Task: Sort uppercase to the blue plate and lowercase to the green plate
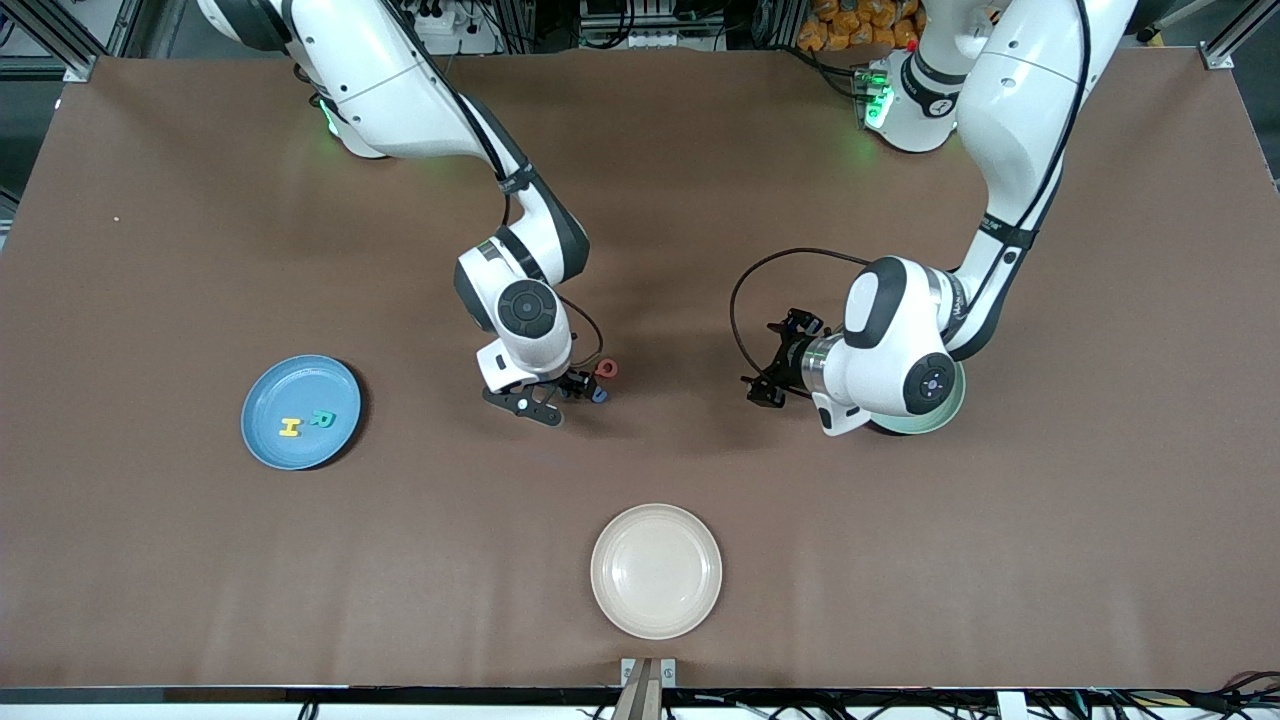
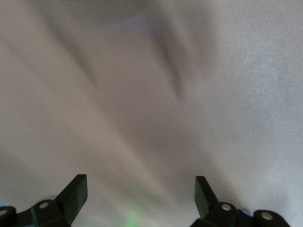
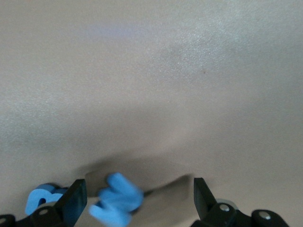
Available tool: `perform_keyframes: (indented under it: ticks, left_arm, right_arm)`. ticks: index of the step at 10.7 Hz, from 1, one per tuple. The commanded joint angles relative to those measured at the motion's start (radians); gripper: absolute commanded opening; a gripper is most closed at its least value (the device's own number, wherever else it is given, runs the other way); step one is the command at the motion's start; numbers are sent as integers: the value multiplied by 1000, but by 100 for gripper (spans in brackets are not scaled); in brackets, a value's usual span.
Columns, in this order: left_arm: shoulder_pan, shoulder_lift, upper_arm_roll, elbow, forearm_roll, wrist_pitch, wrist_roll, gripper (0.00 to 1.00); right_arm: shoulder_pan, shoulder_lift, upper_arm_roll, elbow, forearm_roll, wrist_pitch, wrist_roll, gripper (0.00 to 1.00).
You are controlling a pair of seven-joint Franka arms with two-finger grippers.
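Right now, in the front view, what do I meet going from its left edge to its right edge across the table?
Blue plate holding yellow H then green R → right pincer → cream-white plate → left pincer → green plate, mostly hidden under the left arm.

Three plates: one blue plate (image 1: 300, 412), one green plate (image 1: 948, 412), one cream plate (image 1: 656, 570). Two letters, yellow H (image 1: 289, 428) and green R (image 1: 322, 418), lie on the blue one; a red letter (image 1: 605, 368) and two blue letters (image 3: 116, 199) lie on the surface.
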Motion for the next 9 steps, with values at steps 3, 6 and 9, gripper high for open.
perform_keyframes:
  ticks: [3,6,9]
  left_arm:
    - [-12,10,0,8,-22,19,-17,100]
    - [-15,16,0,8,-20,19,-17,100]
    - [-16,18,0,8,-20,32,-17,100]
  right_arm:
    - [4,-3,9,8,-6,18,80,100]
    - [8,0,17,9,24,45,135,100]
    - [-29,-13,11,2,97,44,245,100]
